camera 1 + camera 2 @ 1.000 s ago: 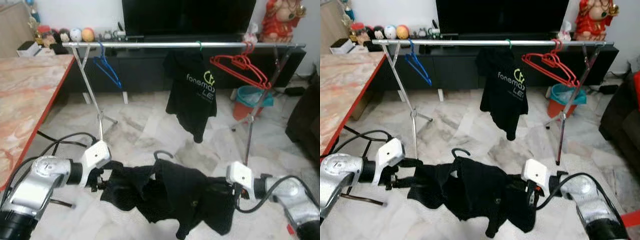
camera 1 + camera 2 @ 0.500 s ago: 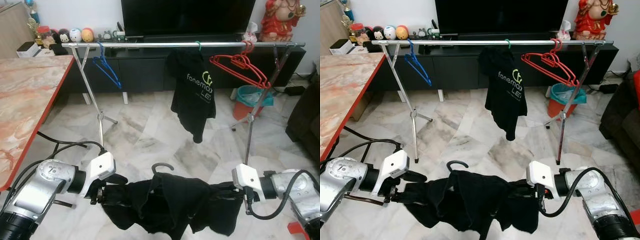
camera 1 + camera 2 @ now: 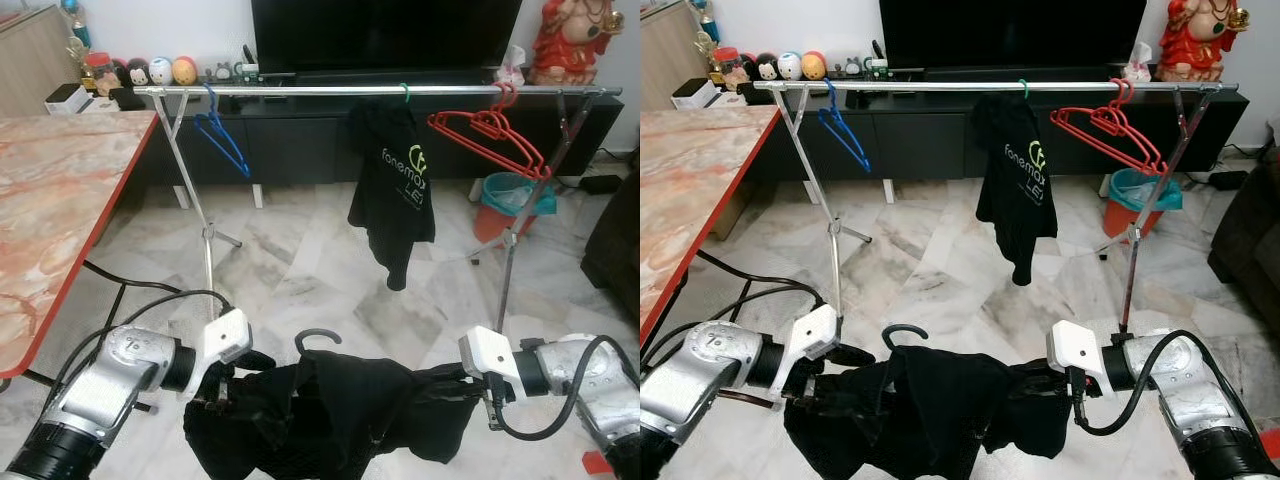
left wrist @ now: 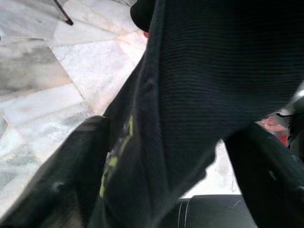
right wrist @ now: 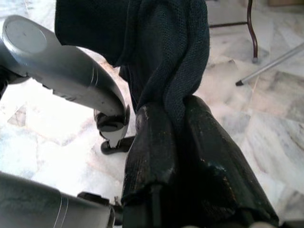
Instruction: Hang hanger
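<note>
A black shirt (image 3: 340, 410) on a dark hanger, its hook (image 3: 318, 337) sticking up, is stretched low over the floor between my two grippers. My left gripper (image 3: 235, 385) is open at the shirt's left side, with cloth (image 4: 190, 95) loose between its fingers (image 4: 61, 185). On the shirt's right end my right gripper (image 3: 462, 385) is shut, its fingers (image 5: 152, 156) pinching a fold. Beyond stands the clothes rack with its silver rail (image 3: 300, 90), which carries a blue hanger (image 3: 222, 140), a black shirt with a green logo (image 3: 398, 190) and red hangers (image 3: 490, 135).
A marble table with a red edge (image 3: 60, 200) runs along the left. Its dark metal legs stand on the floor by the rack's left leg (image 3: 205, 230). A teal and orange bin (image 3: 505, 200) and a dark sofa (image 3: 615, 240) are at the right.
The camera has shifted a little. Only the right gripper holds the shirt, which now hangs lower and closer to me, with the left gripper drawn further inward.
</note>
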Available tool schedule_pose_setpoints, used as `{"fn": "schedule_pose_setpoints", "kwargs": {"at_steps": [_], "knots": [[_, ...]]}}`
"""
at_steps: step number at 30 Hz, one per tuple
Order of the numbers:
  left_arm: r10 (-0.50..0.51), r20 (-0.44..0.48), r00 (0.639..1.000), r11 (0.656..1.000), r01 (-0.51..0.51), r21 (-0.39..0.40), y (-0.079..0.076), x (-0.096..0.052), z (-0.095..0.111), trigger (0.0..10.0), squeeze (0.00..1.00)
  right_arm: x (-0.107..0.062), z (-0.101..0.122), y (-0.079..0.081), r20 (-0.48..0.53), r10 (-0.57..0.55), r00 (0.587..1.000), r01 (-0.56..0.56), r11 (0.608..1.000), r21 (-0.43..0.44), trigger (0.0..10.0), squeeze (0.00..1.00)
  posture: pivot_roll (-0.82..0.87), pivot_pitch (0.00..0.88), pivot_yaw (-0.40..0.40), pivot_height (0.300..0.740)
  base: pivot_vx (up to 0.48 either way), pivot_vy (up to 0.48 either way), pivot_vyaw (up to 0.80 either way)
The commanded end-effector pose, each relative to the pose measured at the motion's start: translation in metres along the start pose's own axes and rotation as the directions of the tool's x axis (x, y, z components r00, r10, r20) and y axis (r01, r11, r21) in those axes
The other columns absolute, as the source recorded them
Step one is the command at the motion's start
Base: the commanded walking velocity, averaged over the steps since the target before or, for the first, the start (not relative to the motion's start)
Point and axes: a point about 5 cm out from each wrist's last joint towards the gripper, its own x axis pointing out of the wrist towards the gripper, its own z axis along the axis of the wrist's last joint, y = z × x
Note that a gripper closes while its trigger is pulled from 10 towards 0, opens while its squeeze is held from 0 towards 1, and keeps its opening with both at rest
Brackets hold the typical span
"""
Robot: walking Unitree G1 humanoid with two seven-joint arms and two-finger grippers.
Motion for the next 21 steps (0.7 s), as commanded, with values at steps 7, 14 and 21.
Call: {"fn": "schedule_pose_setpoints", "kwargs": {"at_steps": [7,14,21], "knots": [[-0.019,-0.024,1.0,1.0,0.019,0.009,-0.0004,0.0038,-0.0021,10.0,1.0,0.0063,0.0151,-0.0001,0.063,0.026,0.998,-0.024,0.999,-0.044,0.0,0.0,0.07,0.0,0.033,0.74,0.0,0.0,0.0],[-0.02,-0.012,1.0,1.0,0.019,-0.018,-0.0012,0.0067,-0.0041,0.0,0.0,0.0082,0.0152,0.0016,0.066,0.03,0.997,-0.027,0.999,-0.038,0.0,0.0,0.07,0.0,0.032,0.74,0.0,0.0,0.0],[-0.031,-0.003,1.0,0.999,0.031,-0.014,-0.0017,0.0067,-0.003,0.0,0.0,0.0097,0.0153,0.0024,0.07,0.031,0.997,-0.029,0.999,-0.033,0.0,0.0,0.07,0.0,0.033,0.74,0.0,0.0,0.0]]}}
